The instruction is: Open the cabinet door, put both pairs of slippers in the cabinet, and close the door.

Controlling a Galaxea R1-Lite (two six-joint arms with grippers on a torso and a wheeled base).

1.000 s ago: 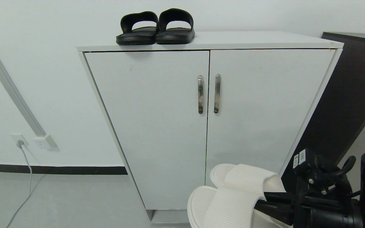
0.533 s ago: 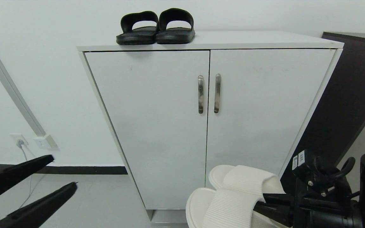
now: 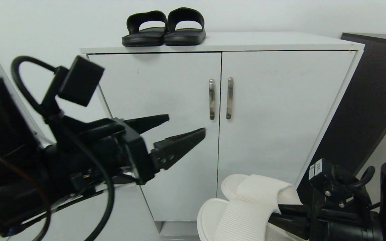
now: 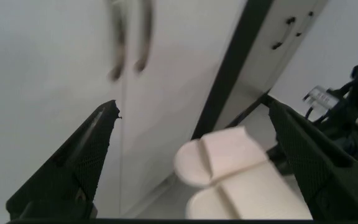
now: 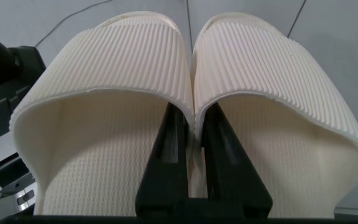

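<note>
Left gripper (image 3: 186, 124), wide open and empty, hovers before the closed white two-door cabinet (image 3: 273, 117). Centre it on the left brushed-metal bar handle (image 3: 212, 99) before clamping and pulling. Right gripper (image 5: 194, 155) pinches the ribbed cream slippers (image 3: 246, 207) low, near the doors. The black rubber slippers (image 3: 164, 28) rest on the cabinet top.

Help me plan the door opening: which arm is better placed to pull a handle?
Probably left: the left gripper is open near the left door handle; the right gripper is shut on the white slippers.
</note>
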